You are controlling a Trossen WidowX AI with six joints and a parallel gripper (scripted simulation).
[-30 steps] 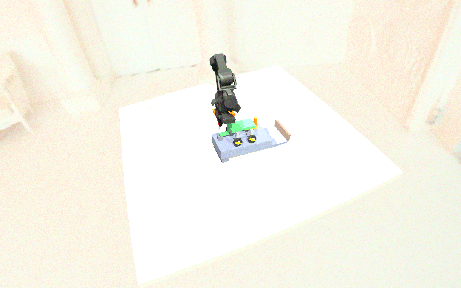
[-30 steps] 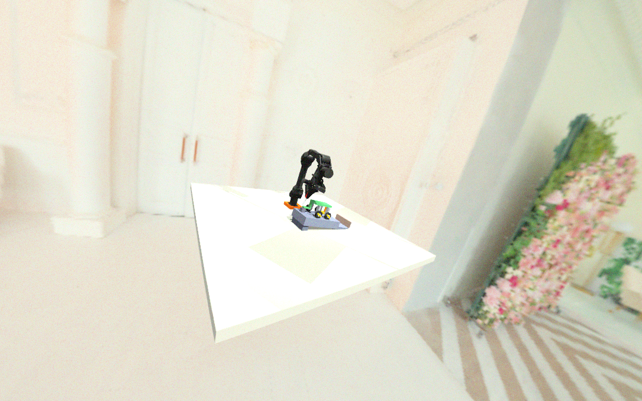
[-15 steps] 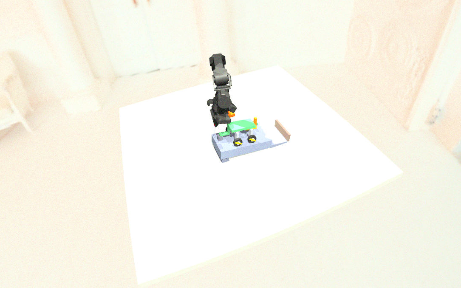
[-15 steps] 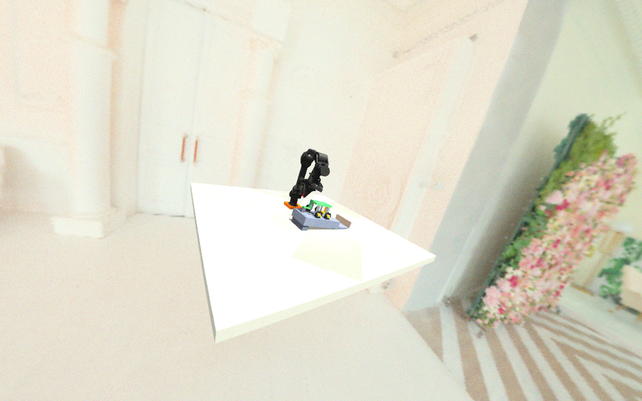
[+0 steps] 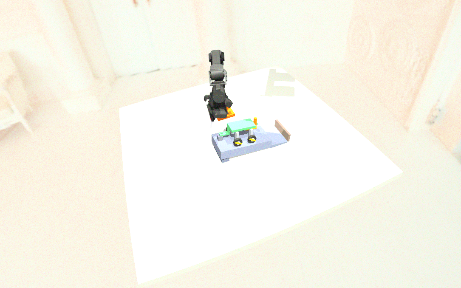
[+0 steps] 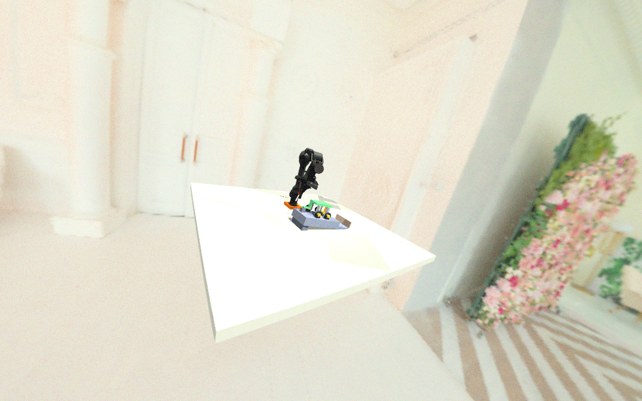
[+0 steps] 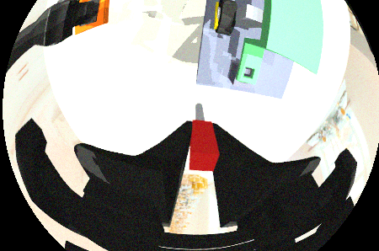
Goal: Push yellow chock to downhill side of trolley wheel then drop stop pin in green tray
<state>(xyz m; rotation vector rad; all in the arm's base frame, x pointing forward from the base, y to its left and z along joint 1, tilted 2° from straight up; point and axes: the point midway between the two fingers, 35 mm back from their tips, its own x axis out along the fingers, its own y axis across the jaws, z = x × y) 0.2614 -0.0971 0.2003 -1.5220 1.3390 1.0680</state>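
Note:
My gripper [image 7: 200,126] [image 5: 215,117] is shut on the red-headed stop pin [image 7: 203,150], whose thin grey shaft points forward, clear of the trolley. The trolley [image 7: 294,20] [image 5: 241,125] [image 6: 321,204] has a green deck and black wheels [image 7: 226,17] [image 5: 238,142]. It stands on the lavender ramp [image 7: 223,66] [image 5: 246,149] [image 6: 319,222], and the pin hole in its uphill bracket [image 7: 249,71] is empty. The yellow chock [image 5: 255,120] with its orange handle sits against the downhill wheel on the trolley's far side. My gripper hangs off the ramp's uphill end.
The arm's orange base plate [image 7: 97,8] [image 5: 227,113] [image 6: 290,204] stands on the table behind the ramp. A brown block [image 5: 282,130] [image 6: 343,219] stands at the ramp's low end. The white table [image 5: 189,200] runs wide around the ramp.

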